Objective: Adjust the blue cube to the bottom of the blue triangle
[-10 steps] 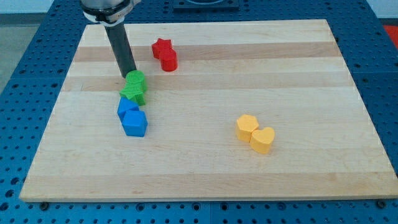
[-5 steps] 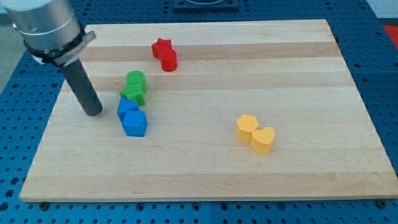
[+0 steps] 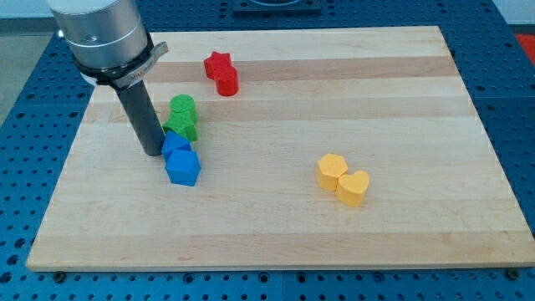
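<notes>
The blue cube (image 3: 182, 167) sits on the wooden board (image 3: 276, 209) left of centre. The blue triangle (image 3: 175, 144) touches it on its upper-left side. My tip (image 3: 153, 153) is down on the board just left of the blue triangle, touching or nearly touching it, and to the upper left of the blue cube. The dark rod rises from the tip toward the view's top left.
Two green blocks (image 3: 181, 117) stand close together just above the blue triangle. A red star (image 3: 217, 64) and a red cylinder (image 3: 227, 81) touch near the board's top. A yellow hexagon (image 3: 331, 171) and a yellow heart (image 3: 353, 187) touch at the right of centre.
My tip went from beside the green blocks down and to the left, then came back right up to the blue triangle's left side. The blue pair has shifted slightly right.
</notes>
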You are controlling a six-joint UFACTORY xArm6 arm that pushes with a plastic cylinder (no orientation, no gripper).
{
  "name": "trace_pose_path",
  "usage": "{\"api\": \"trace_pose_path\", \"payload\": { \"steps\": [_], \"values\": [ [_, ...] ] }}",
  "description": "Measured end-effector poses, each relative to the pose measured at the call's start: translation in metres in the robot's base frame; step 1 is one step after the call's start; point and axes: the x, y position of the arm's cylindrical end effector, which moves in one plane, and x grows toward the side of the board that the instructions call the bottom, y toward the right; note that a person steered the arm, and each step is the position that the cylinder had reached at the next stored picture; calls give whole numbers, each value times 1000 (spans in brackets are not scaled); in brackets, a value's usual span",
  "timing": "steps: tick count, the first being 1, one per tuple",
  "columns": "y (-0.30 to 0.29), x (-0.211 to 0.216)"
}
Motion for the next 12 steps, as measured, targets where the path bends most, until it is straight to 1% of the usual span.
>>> {"api": "trace_pose_path", "payload": {
  "steps": [1, 2, 3, 4, 5, 7, 12],
  "values": [
    [0, 7],
    [0, 60],
    [17, 118],
    [67, 117],
    [97, 72],
    [99, 50],
    [87, 58]
  ]
}}
